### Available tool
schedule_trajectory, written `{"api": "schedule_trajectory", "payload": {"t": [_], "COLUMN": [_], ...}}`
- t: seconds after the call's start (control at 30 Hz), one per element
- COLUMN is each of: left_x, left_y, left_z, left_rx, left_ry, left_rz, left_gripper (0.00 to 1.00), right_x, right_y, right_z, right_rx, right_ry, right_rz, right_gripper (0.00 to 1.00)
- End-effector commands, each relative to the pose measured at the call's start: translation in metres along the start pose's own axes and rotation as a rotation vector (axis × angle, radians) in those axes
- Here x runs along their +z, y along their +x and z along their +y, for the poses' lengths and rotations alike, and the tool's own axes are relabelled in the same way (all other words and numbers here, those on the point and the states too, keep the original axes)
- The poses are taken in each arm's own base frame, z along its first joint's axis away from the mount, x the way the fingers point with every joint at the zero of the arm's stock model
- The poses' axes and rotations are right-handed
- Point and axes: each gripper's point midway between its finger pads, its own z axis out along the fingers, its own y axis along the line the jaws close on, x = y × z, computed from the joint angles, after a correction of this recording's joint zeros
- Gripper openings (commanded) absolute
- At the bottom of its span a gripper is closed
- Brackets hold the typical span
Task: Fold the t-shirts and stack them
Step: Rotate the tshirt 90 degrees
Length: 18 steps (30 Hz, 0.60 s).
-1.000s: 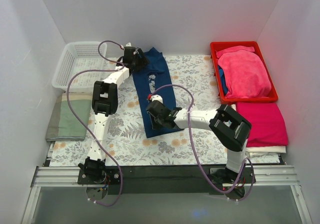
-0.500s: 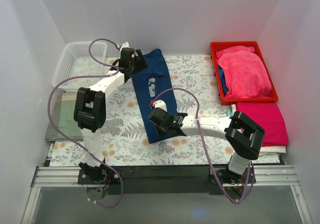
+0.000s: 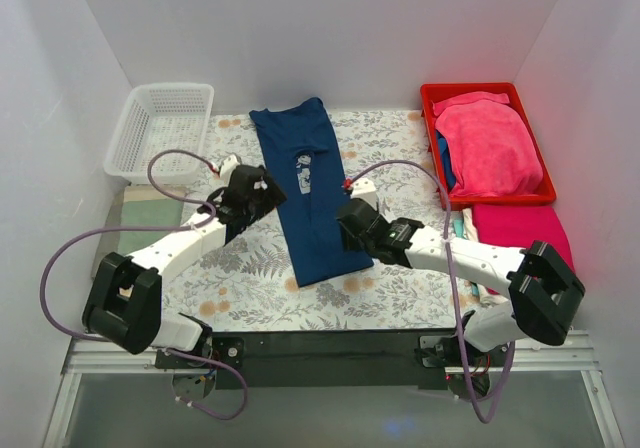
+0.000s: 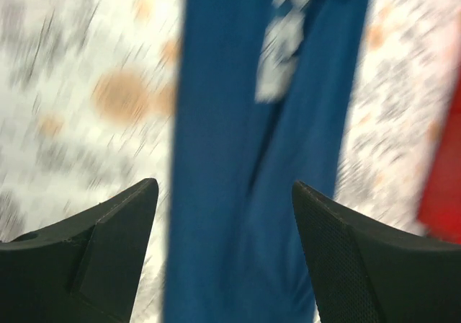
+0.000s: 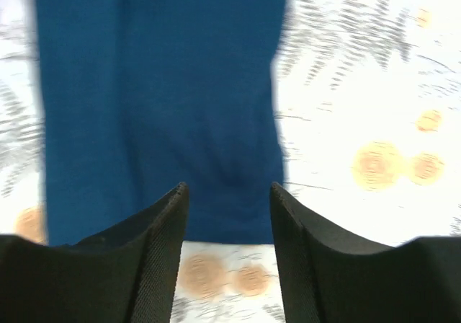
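The navy t-shirt (image 3: pixel 305 203), a narrow strip, lies on the table (image 3: pixel 400 158) with its long axis running far edge to near edge, flanked by 2 empty, spread-fingered grippers: left gripper (image 3: pixel 262 190) beside its middle, right gripper (image 3: pixel 352 226) nearer its near end.

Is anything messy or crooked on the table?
The navy t-shirt lies as a long narrow strip, slanted across the flowery cloth rather than square to it. Nothing looks spilled or torn.
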Motion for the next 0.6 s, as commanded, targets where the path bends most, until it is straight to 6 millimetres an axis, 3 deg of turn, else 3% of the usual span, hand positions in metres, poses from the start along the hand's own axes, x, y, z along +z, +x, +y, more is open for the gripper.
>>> {"api": "schedule_trajectory", "payload": {"t": [0.0,0.03,0.13,0.27,0.57], "left_x": [-0.026,-0.032,-0.053,-0.066,-0.071], "left_y": [0.036,0.053,0.064,0.084,0.13], "left_z": [0.021,0.032,0.037,0.058,0.073], "left_rx": [-0.115,-0.109,-0.131,-0.142,-0.135], "left_ry": [-0.014,-0.029,-0.011,-0.028,-0.072], "left_rz": [0.083,0.11,0.117,0.145,0.247], "left_gripper": [0.73,0.73,0.73,0.73,0.72], "right_x": [0.005,0.01,0.018,0.024,0.022], "right_y": [0.01,0.012,0.027,0.035,0.035], "right_z": [-0.051,-0.067,-0.085,-0.083,-0.076], "right_rx": [0.024,0.049,0.06,0.057,0.083], "right_ry": [0.103,0.125,0.105,0.037,-0.043], "right_rz": [0.032,0.048,0.077,0.067,0.033], "right_gripper": [0.56,0.56,0.58,0.58,0.58]}}
